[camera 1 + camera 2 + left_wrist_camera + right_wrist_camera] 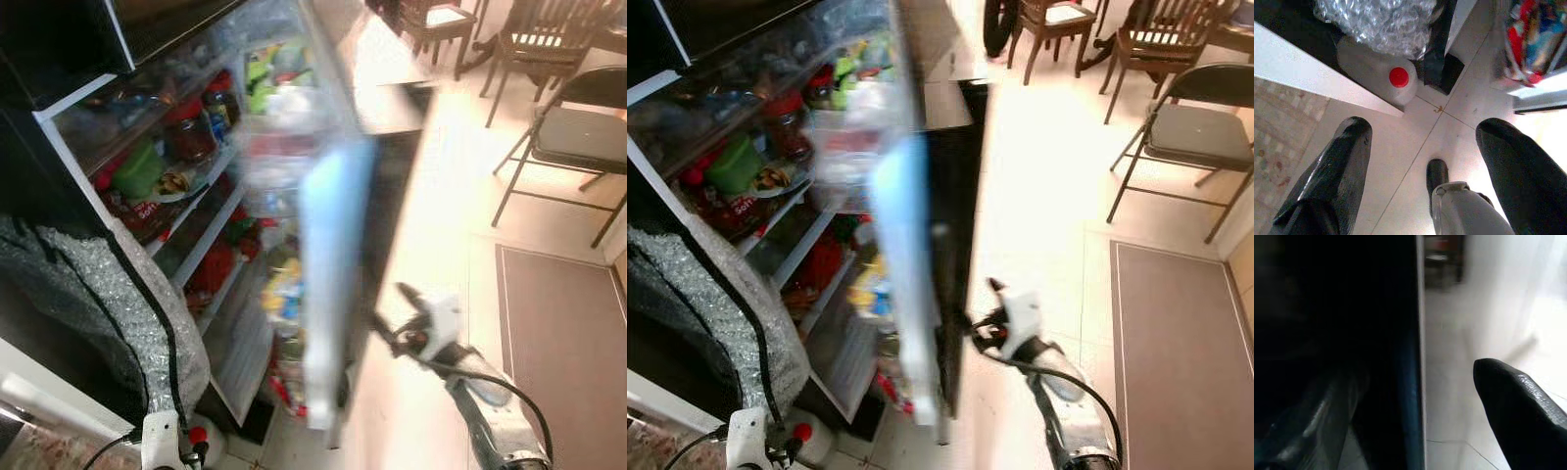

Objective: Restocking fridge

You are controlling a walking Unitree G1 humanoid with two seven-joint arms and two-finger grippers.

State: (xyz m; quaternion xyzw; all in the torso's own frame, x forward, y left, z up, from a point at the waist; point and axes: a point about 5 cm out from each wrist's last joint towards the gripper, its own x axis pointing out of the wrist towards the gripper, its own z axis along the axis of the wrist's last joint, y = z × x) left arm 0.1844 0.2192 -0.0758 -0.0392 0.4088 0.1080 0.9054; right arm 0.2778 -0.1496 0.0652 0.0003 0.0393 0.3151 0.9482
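fridge door open | right tool at door edge, spread | left tool spread, over floor

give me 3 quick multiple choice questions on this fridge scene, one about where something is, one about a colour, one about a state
1. Where is the right gripper?
A. at the outer face of the fridge door
B. inside a fridge shelf
C. on the folding chair

2. What colour is the cap of the jug on the floor?
A. blue
B. red
C. green

3. What state is the fridge door in?
A. shut
B. taken off
C. open, shelves showing

Answers:
1. A, the right arm reaches to the door's dark outer side, near its edge.
2. B, the left wrist view shows a red cap on the pale jug, between the left gripper fingers, which are spread open.
3. C, the door stands out edge-on with stocked shelves visible behind it.
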